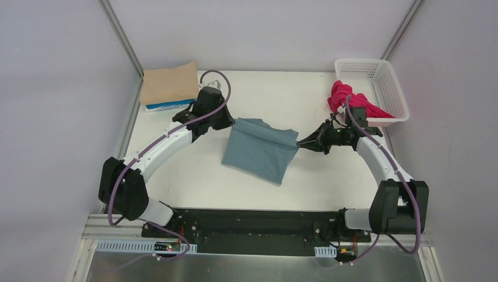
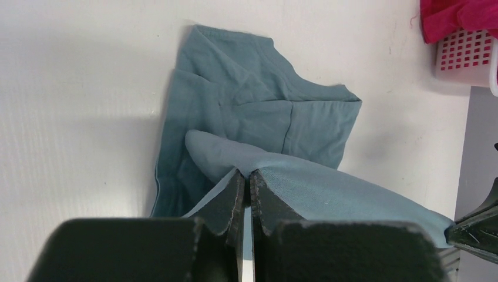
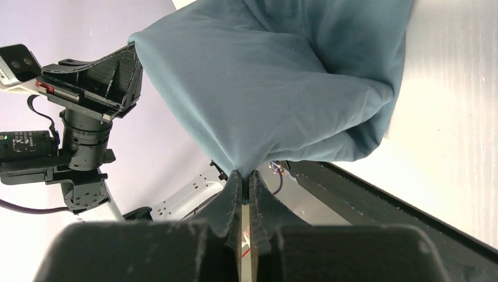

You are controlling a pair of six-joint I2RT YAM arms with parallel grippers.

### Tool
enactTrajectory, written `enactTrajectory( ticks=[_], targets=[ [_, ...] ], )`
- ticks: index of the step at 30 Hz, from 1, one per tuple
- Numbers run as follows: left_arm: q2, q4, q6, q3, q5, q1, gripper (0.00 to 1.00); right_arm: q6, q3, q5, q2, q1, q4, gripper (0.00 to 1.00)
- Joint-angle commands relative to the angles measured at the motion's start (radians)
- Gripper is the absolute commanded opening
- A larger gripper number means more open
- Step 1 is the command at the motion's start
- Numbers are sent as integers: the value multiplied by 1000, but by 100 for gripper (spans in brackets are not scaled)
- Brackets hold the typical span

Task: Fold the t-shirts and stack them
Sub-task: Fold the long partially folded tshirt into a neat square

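Note:
A dusty teal-blue t-shirt [image 1: 258, 150] lies partly folded in the middle of the table, its far edge lifted and stretched between both grippers. My left gripper [image 1: 233, 122] is shut on the shirt's left corner, seen as cloth [image 2: 305, 182] pinched at the fingertips in the left wrist view. My right gripper [image 1: 298, 143] is shut on the right corner, the cloth [image 3: 264, 88] hanging from its tips. A folded tan t-shirt [image 1: 170, 84] rests on a bright blue one [image 1: 167, 106] at the back left. A magenta-red t-shirt [image 1: 349, 100] spills over the basket's rim.
A white lattice basket [image 1: 376, 79] stands at the back right, right behind my right arm. Grey walls with aluminium posts close in the table on the left, the right and the back. A black base rail [image 1: 252, 226] runs along the near edge.

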Motion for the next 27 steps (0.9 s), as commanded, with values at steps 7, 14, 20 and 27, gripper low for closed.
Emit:
enactTrajectory(
  ticks=[7, 14, 20, 27],
  targets=[
    [185, 32, 56, 139, -68, 83, 0, 19, 102, 95, 188, -39, 114, 0],
    [332, 42, 58, 231, -16, 108, 0, 3, 172, 172, 328, -45, 150, 0],
    [431, 44, 57, 296, -3, 120, 0, 5, 239, 151, 463, -45, 241, 0],
    [505, 44, 55, 339, 22, 140, 0, 4, 275, 167, 564, -45, 281, 0]
  ],
)
